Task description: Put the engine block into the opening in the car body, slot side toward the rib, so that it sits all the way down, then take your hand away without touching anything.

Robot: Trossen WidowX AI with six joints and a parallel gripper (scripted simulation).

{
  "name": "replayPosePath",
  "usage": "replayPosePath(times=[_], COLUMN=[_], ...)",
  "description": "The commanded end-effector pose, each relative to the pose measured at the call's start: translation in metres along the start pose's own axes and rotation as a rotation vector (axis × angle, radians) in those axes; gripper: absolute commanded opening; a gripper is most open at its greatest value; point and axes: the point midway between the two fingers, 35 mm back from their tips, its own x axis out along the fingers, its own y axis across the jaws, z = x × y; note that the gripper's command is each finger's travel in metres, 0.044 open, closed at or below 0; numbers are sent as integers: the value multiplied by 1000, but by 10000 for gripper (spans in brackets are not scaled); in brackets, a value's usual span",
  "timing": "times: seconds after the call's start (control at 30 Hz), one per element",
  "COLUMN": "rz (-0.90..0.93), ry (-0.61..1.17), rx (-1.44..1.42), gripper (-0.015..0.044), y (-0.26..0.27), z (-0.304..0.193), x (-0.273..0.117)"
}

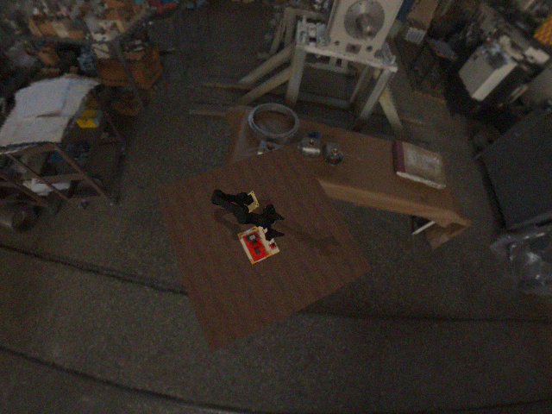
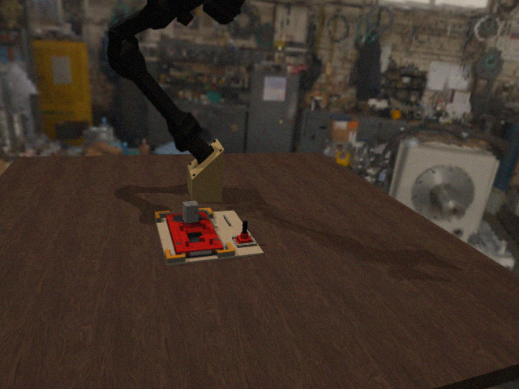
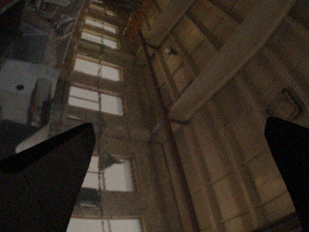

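One grey engine block (image 1: 252,237) (image 2: 190,211) stands upright on the red car body (image 1: 263,255) (image 2: 180,247), left of centre in the exterior picture, at the far end of the body. Its lower part is hidden, so I cannot tell if it sits all the way down, nor where its slot side looks. The jaws (image 1: 283,226) are released, with nothing between them; in the wrist picture their two tips stand wide at lower left and lower right, before the roof and windows.

The step in hand is, I judge, moving toward the block for a grasp or check. To do it well, the arm should first turn the jaws downward while high, then come straight above the block, square to its sides. If it is not seated, align slot and rib before pressing gently, and after release rise vertically. A sideways swing could knock the block.

By count, on the worktop (image 1: 231,289) (image 2: 272,314) are one pale base plate (image 1: 274,251) (image 2: 247,252), one car body, one engine block, four orange corner pieces (image 2: 173,256), one small red piece with black stick (image 1: 272,245) (image 2: 244,238) and one tan arm mount (image 1: 254,203) (image 2: 209,184).
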Motion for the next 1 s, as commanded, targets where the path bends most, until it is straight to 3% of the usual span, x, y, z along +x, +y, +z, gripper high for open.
replayPosePath(times=[0.0,0.47,0.97], rz=[147,566,971], ry=[-72,-316,-635], rx=[4,-14,-89], gripper=[440,440,440], y=[39,144,225], z=[24,93,157], x=[-1,-38,-121])
